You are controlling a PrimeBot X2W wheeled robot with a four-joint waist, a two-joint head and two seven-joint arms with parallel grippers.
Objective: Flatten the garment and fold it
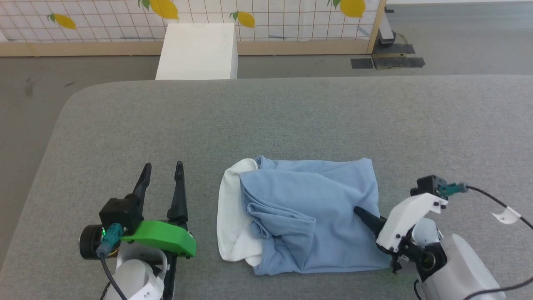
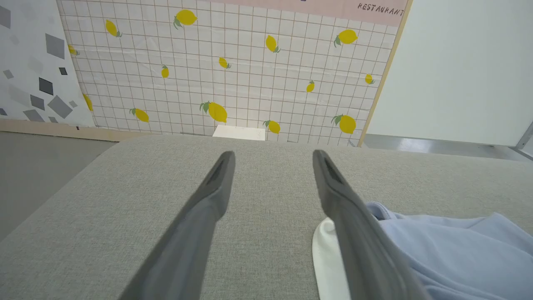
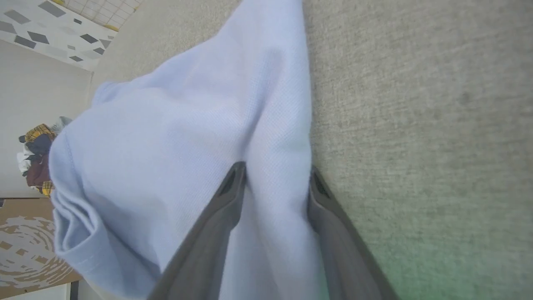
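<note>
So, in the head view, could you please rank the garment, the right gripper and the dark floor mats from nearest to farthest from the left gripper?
From the left gripper:
1. garment, just to its right on the grey surface, white edge closest.
2. right gripper, at the garment's far right edge.
3. dark floor mats, on the floor beyond the surface, far right.
</note>
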